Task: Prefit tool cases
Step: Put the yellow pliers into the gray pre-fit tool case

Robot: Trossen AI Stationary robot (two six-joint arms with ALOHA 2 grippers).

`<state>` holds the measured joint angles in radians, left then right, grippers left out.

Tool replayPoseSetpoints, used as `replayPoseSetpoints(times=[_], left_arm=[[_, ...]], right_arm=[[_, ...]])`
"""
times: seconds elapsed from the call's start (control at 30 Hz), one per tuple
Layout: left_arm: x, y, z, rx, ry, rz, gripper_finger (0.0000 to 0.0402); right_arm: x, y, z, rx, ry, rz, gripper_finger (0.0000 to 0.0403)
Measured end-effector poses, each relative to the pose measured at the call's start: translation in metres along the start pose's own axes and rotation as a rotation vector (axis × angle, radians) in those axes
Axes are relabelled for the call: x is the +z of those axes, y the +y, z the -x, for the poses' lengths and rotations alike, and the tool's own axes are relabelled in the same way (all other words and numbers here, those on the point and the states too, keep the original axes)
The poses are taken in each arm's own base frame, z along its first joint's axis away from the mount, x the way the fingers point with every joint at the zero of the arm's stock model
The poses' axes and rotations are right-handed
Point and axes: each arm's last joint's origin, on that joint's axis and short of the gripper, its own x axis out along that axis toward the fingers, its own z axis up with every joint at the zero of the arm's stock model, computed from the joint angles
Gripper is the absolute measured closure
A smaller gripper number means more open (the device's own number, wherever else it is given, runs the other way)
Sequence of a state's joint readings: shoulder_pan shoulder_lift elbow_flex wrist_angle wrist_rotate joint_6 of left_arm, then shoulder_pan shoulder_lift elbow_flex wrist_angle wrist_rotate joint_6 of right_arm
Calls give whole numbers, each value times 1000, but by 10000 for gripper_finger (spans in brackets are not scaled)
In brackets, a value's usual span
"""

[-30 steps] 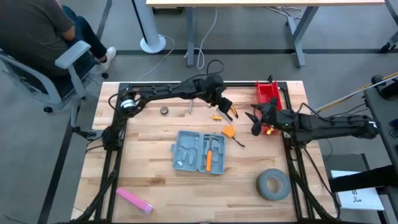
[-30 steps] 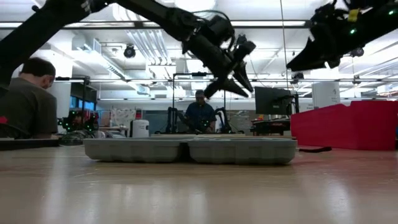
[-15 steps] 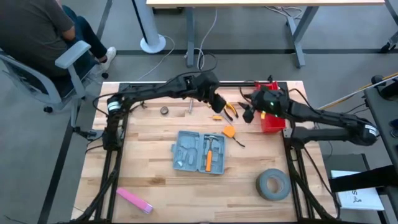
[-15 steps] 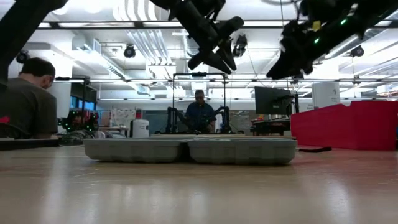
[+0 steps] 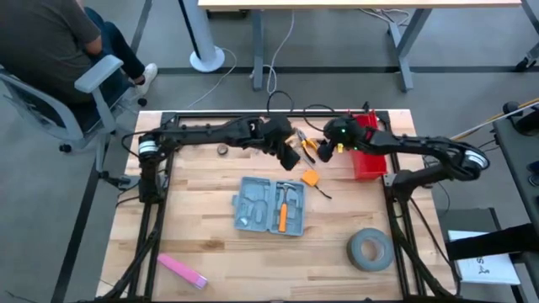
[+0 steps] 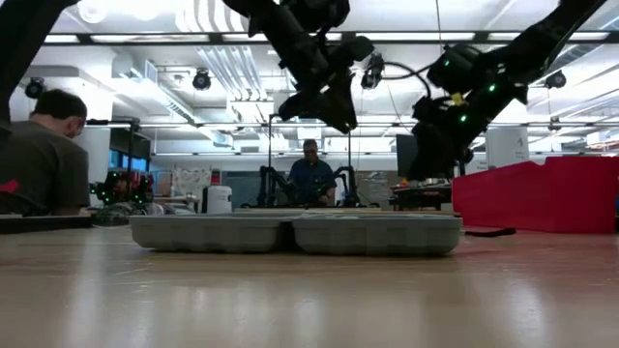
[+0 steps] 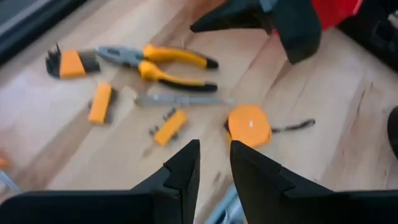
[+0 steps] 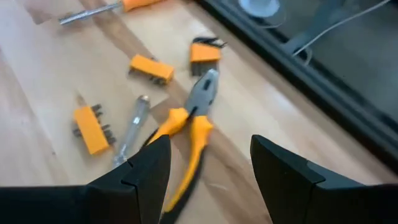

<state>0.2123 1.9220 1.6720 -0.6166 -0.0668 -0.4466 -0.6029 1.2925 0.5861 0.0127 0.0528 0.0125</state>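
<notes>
Blue-grey tool case (image 5: 269, 204) lies open and flat on the wooden table (image 5: 210, 244); an orange-handled hammer sits in its recesses. All positions below are relative to the case. Left gripper (image 5: 289, 156) hangs above the table just beyond the case's far edge, fingers (image 7: 183, 169) a narrow gap apart, nothing between them. Right gripper (image 5: 323, 150) hangs beyond the case's far right corner, fingers (image 8: 146, 171) half open, holding nothing. Loose tools lie on the table beyond the far edge: yellow-handled pliers (image 7: 155, 59), a grey driver shaft (image 7: 180, 99), orange bit holders (image 7: 169, 126), what looks like a hex-key set (image 7: 71, 62). Orange tape measure (image 5: 310, 178) lies just off the far right corner. Red bin (image 5: 366, 143) stands farther right. Grey tape roll (image 5: 369, 250) sits right of the near edge; pink block (image 5: 181, 270) well off the near left corner.
</notes>
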Motion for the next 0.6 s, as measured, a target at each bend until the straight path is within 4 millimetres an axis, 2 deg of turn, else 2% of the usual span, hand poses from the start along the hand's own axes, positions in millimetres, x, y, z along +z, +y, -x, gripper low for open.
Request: replayPoseSetpoints(times=[0.23, 0.47, 0.6], left_arm=[[-27, 2, 18, 10, -28, 45, 308], [-53, 14, 46, -54, -144, 149, 308], [-69, 19, 55, -77, -163, 188, 308]], right_arm=[[0, 1, -21, 8, 66, -11, 204], [20, 2, -36, 11, 145, 57, 204], [28, 3, -46, 13, 177, 74, 204]])
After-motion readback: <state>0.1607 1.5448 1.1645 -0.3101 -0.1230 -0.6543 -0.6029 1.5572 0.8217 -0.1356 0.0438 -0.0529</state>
